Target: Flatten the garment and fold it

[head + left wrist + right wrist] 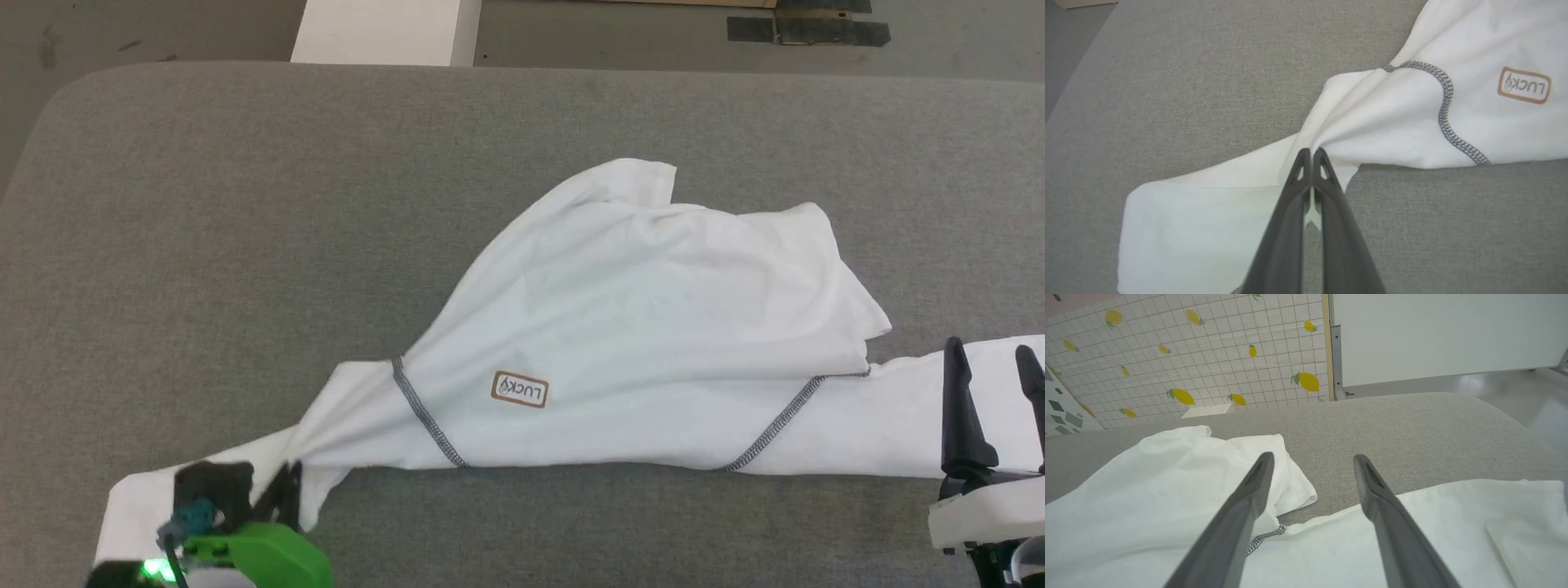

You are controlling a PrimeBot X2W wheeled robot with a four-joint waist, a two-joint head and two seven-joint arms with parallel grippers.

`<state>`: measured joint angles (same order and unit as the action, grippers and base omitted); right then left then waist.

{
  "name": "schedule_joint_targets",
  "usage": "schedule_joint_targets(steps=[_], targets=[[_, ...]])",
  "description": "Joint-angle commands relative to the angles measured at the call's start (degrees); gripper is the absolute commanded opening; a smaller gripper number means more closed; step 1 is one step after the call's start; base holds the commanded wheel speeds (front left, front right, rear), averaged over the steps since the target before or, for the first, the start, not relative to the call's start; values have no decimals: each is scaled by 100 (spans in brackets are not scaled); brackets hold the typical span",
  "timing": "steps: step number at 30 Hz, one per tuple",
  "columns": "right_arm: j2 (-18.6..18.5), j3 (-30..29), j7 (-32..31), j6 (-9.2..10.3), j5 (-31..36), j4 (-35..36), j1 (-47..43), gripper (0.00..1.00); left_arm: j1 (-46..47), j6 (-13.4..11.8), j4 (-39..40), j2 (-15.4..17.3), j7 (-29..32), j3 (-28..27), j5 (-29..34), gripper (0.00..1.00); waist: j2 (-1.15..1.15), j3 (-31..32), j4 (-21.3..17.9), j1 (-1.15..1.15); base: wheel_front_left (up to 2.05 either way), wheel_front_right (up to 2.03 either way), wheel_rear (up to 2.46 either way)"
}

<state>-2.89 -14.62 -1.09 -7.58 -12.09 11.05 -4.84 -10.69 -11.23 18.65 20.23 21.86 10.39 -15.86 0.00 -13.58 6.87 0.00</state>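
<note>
The shirt (653,286) is white, with grey stitched seams (424,412) and a brown-bordered patch (519,389). The table (204,245) is plain grey. The wall (1188,355) shows yellow lemons (1308,381) on a white grid.

You have bare grey surface (204,204) from nine to twelve o'clock of the garment (637,327), and an open strip at six. Its rumpled folds rise at one o'clock; cloth stretches across four and eight.
</note>
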Motion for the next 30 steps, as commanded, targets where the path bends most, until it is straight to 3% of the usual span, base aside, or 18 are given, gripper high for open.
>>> schedule_joint_targets(steps=[1,2,5,9,14,17,23,30], targets=[[2,14,-18,9,-14,-3,-36,100,-107,-38,66,-99,36,57,-112,64,0,6,10,0,0,0,0],[2,14,-23,9,-11,-9,-41,100,-131,-54,99,-196,-51,75,-176,100,0,15,20,0,0,0,0],[2,16,-41,9,1,-27,-61,100,-49,-43,157,-472,-509,144,-274,100,0,64,53,0,0,0,0],[2,37,-85,9,34,-10,-88,100,231,149,259,-874,-1655,92,-499,100,0,144,91,0,0,0,0],[2,127,-253,9,202,113,-18,100,530,47,-58,-1109,-2967,116,6,100,0,189,131,0,0,0,0],[-8,217,-521,9,288,222,242,100,584,-35,-350,-1195,-3337,223,256,100,0,143,124,0,0,0,0],[-768,653,-1628,9,-14,152,1230,100,646,-56,-889,-1352,-3545,474,419,100,0,-84,146,0,0,0,0],[-1753,1459,-2961,9,-697,-463,2636,100,891,-29,-1134,-1489,-3645,637,457,100,0,-431,363,0,0,0,0]])
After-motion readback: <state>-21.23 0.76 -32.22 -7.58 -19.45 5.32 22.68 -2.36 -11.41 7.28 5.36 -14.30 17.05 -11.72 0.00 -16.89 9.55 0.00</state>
